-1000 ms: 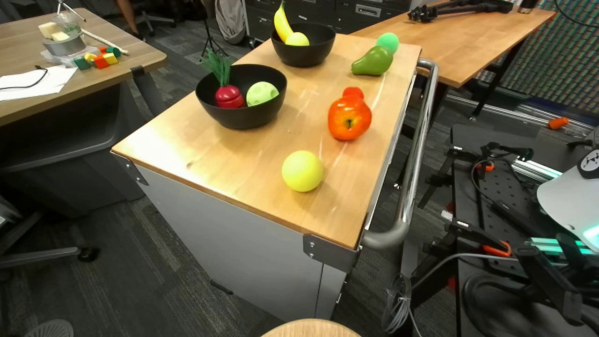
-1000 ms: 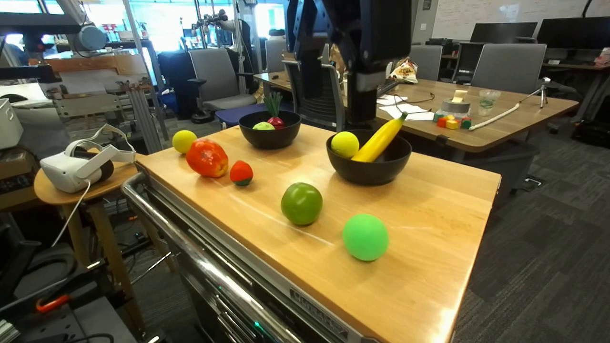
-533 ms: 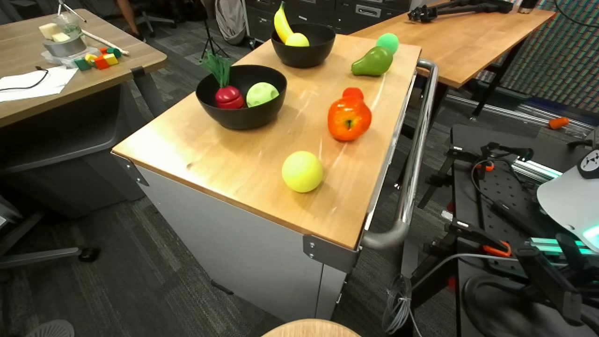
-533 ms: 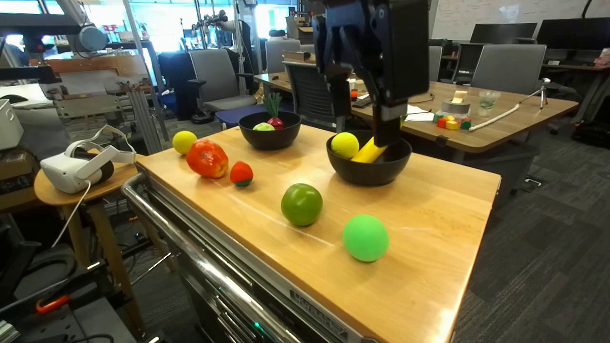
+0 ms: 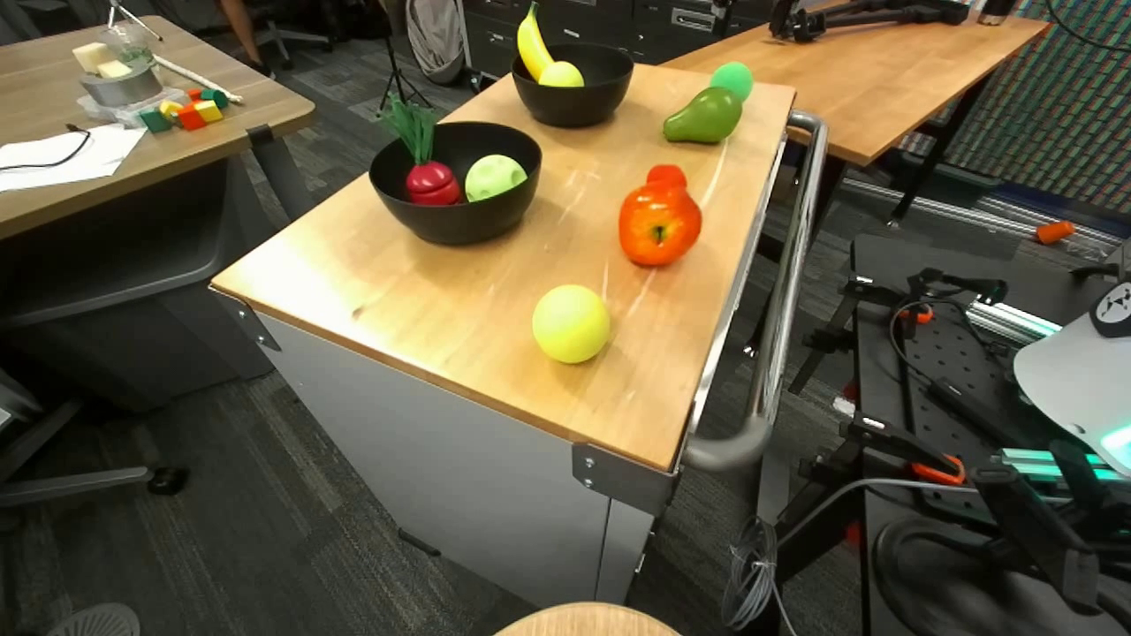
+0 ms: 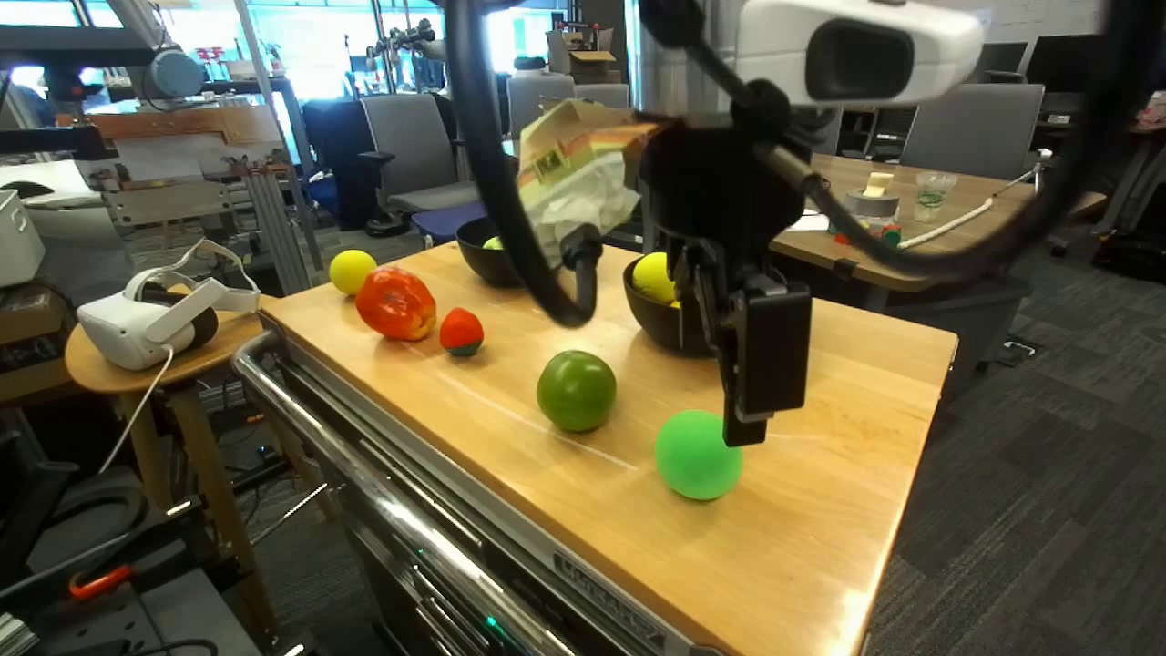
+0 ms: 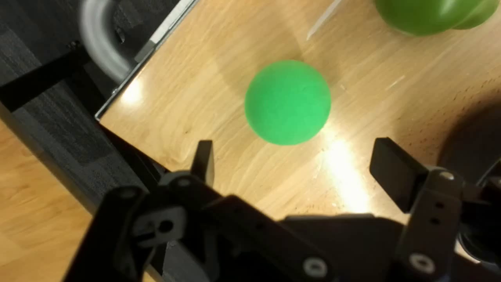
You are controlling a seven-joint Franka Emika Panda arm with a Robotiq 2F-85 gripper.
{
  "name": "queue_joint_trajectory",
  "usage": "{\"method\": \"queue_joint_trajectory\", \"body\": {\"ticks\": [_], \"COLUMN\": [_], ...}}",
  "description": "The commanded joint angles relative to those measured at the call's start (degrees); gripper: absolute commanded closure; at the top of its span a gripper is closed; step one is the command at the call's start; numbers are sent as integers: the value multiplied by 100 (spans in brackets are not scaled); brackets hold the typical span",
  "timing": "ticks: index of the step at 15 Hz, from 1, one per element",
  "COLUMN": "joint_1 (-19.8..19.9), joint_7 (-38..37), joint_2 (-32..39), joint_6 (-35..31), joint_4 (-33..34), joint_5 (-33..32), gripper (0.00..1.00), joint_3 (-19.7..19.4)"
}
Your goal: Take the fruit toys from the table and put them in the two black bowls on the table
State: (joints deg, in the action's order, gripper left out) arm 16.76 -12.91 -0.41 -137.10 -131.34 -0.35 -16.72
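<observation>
the worktop [image 5: 570, 234] carries two black bowls [image 5: 455, 225]; above it, the fingers [image 7: 397, 172] stand wide apart. one bowl [image 5: 574, 108] holds a banana [image 5: 533, 49], the other a leafy red piece [image 5: 433, 184]. an orange-red fruit [image 5: 660, 225], a green pear [image 5: 704, 116], a yellow ball [image 5: 572, 324] and, near the fingers, a green ball [image 7: 287, 102] lie loose; another yellow ball [image 5: 561, 74] shares the banana's bowl, a pale green ball [image 5: 495, 177] the other. a small red fruit [image 6: 462, 330] lies beside the orange-red one.

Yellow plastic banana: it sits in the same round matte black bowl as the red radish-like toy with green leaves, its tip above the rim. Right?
Wrong bowl: in an exterior view, the yellow plastic banana shares the far black bowl with a round yellow toy, while the red radish-like toy is in the near black bowl. The banana's tip does stand above the rim.
</observation>
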Motion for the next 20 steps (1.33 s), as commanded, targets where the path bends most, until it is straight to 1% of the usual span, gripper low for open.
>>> {"method": "queue_joint_trajectory", "body": {"ticks": [1, 3, 5, 6, 8, 10, 11, 13, 14, 16, 18, 19, 20], "joint_1": [11, 13, 16, 16, 9, 4, 4, -20, -80, -279, -410, -492, -556], "joint_7": [-194, -296, -423, -470, -547, -593, -642, -751, -811, -696, -704, -670, -581], "joint_2": [467, 650, 792, 847, 919, 949, 943, 881, 702, 156, -32, -156, -157], "joint_6": [-147, -125, -93, -36, 57, 79, 100, 188, 305, 199, 105, 74, -124], "joint_4": [328, 408, 439, 452, 459, 506, 541, 623, 672, 648, 829, 936, 1007], "joint_5": [516, 608, 575, 562, 531, 531, 536, 513, 417, -99, -324, -343, -212], "gripper": [2, 3, 29, 35, 53, 68, 72, 77, 80, 80, 80, 80, 80], "joint_3": [-13, -23, -48, -59, -78, -82, -86, -81, -54, 38, 183, 295, 408]}}
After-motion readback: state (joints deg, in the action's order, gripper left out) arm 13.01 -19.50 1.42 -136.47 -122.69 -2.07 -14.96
